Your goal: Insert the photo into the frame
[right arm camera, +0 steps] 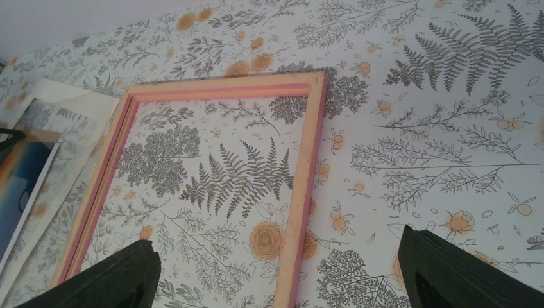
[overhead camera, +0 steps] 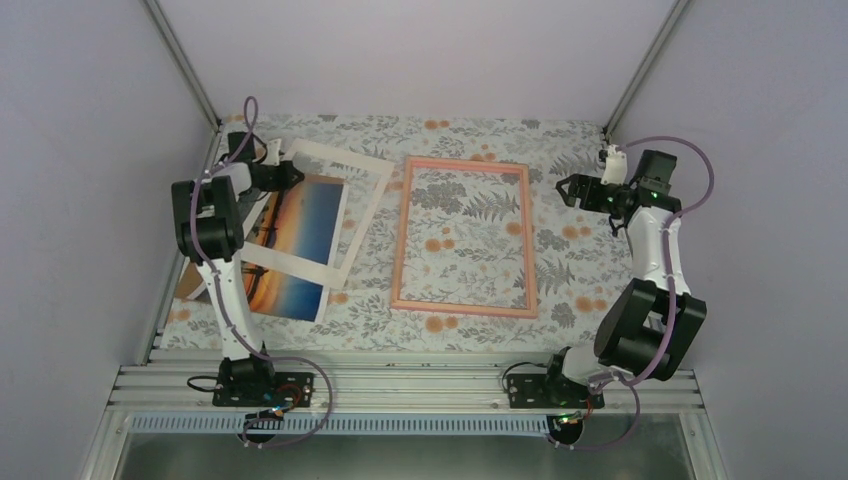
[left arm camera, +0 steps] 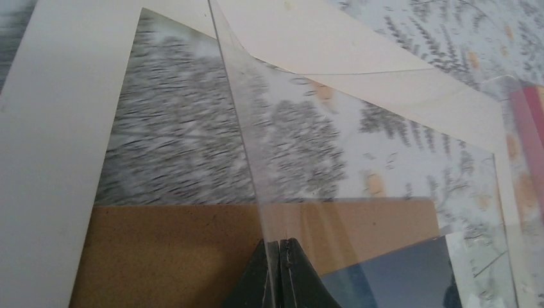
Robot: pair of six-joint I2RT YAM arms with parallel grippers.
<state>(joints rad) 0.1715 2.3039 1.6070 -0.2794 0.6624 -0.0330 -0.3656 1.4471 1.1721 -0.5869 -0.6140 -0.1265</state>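
Observation:
The photo [overhead camera: 305, 215], an orange and blue sunset print, lies at the left of the table under a white mat border [overhead camera: 360, 225]. The empty pink frame [overhead camera: 403, 240] lies flat in the middle. My left gripper [overhead camera: 295, 175] sits over the mat's far left corner. In the left wrist view it [left arm camera: 280, 242] is shut on the edge of a clear sheet [left arm camera: 385, 160], with the photo's blue part [left arm camera: 398, 276] showing below. My right gripper [overhead camera: 568, 190] hovers open beyond the frame's far right corner. In the right wrist view its jaws [right arm camera: 279, 240] stand wide over the frame's rail [right arm camera: 301, 186].
A brown backing board [left arm camera: 167, 256] lies under the photo, and one corner of it shows at the table's left edge [overhead camera: 195, 285]. The floral tablecloth [overhead camera: 590, 290] covers the table. Grey walls and metal posts close in the sides and back.

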